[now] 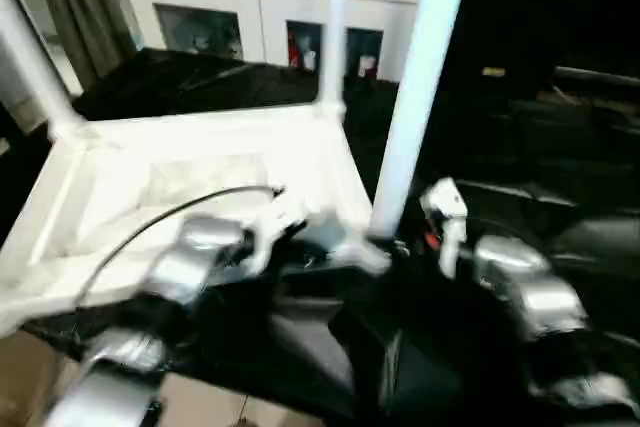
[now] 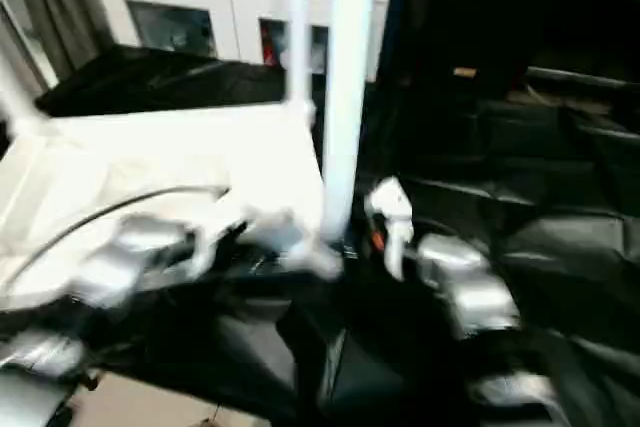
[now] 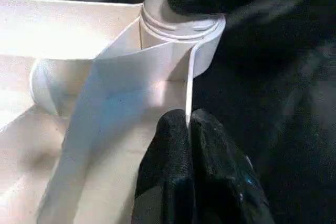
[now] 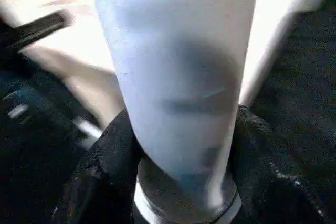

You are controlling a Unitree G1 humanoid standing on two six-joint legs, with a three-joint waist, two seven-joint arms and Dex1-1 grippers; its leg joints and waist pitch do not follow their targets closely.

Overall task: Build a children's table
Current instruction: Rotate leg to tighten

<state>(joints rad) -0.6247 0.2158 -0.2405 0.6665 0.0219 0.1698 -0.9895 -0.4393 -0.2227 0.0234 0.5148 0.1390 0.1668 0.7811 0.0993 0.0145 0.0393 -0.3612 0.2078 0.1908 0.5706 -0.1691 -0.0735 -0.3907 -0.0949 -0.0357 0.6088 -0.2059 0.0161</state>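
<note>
Black cloth drapes the desk (image 1: 560, 197). Left claw (image 3: 188, 129) is clenched on the thin rim at the children's table (image 1: 200, 162) corner; right claw (image 4: 184, 145) straddles a leg (image 1: 415, 97) near its base, at three o'clock of the upturned top. Light, stiff, slick plastic, I judge; grip low by the socket.

Smooth white plastic table top (image 1: 200, 162), glossy leg (image 1: 415, 97), black cloth (image 1: 560, 177)
</note>
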